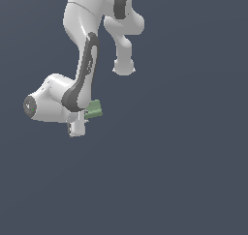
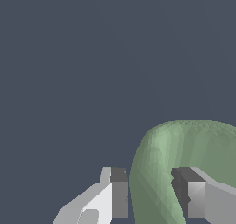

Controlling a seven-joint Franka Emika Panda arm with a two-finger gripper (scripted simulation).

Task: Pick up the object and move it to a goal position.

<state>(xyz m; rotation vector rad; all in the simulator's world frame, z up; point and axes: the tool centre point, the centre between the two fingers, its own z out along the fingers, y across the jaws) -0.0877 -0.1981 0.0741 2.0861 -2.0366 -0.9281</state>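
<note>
The object [image 1: 93,109] is a small pale green piece, seen in the exterior view right beside the white arm's hand. In the wrist view it [image 2: 184,144] looks like a curved, faceted green band. My gripper [image 2: 154,193] straddles one side of that band: one dark pad [image 2: 120,193] lies against its outer face and the other [image 2: 186,193] against its inner face. The gripper looks shut on the object. In the exterior view the gripper [image 1: 77,129] points to the right at the exterior view's left, and the arm hides part of the object.
The white arm [image 1: 87,50] reaches down from the top of the exterior view. Everything around it is a plain dark blue-grey surface [image 1: 184,171]. No goal marker shows.
</note>
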